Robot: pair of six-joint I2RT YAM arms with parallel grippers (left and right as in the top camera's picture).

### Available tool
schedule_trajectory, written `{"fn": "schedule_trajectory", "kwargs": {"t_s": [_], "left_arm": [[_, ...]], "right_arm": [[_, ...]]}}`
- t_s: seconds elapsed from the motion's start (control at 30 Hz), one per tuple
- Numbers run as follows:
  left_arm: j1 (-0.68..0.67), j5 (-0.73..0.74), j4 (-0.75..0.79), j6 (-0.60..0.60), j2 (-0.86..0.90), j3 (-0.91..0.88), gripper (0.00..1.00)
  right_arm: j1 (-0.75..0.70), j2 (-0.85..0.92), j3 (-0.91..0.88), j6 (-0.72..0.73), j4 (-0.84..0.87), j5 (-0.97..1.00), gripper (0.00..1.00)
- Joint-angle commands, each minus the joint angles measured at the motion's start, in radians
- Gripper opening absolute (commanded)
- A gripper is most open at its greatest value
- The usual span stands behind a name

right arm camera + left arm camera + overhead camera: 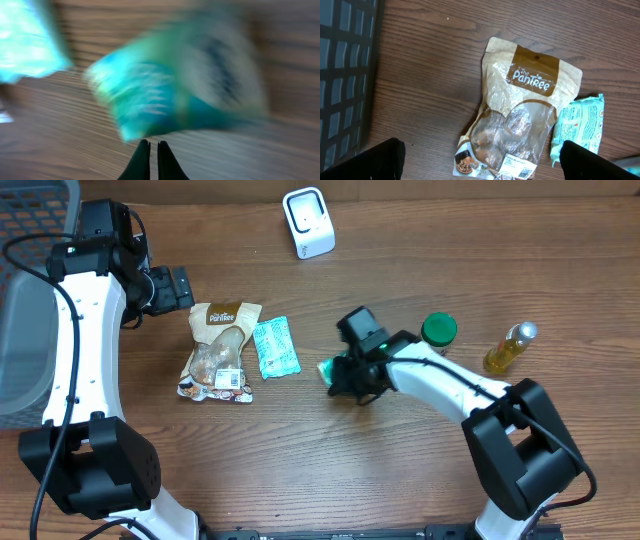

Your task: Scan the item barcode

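- Right gripper [151, 145] has its fingers pressed together at the lower edge of the small teal packet [175, 95]; blur hides whether that edge is actually pinched
- That packet sits well apart from the scanner [308, 222], below it and slightly right in the overhead view
- Best to confirm a firm pinch, then lift and turn the barcode face squarely toward the scanner, holding it steady
- Left gripper [182, 287], left of the scanner, has its fingers spread wide and holds nothing
- Count: one scanner, two teal packets including the second teal packet [273, 346], one snack bag [218, 350], one green-lidded jar [438, 330], one yellow bottle [510, 347]
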Motion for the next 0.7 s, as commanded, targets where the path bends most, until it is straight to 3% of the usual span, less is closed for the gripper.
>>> {"fn": "schedule_trajectory", "kwargs": {"t_s": [0.0, 0.1, 0.3, 0.43, 0.67], "left_arm": [[-0.004, 0.003, 0.001, -0.01, -0.024, 0.022, 1.0], [-0.004, 0.003, 0.001, -0.01, -0.024, 0.022, 0.99], [-0.004, 0.003, 0.001, -0.01, -0.024, 0.022, 1.0], [-0.004, 0.003, 0.001, -0.01, -0.024, 0.022, 0.99], [-0.004, 0.003, 0.001, -0.01, -0.024, 0.022, 1.0]], "right_arm": [[0.041, -0.008, -0.001, 0.032, 0.085, -0.016, 0.04], [0.04, -0.008, 0.014, 0.027, 0.151, 0.006, 0.04], [-0.053, -0.01, 0.134, -0.127, 0.091, -0.056, 0.07], [-0.136, -0.01, 0.168, -0.16, 0.048, 0.039, 0.1], [-0.215, -0.008, 0.168, -0.16, 0.056, 0.074, 0.04]]}}
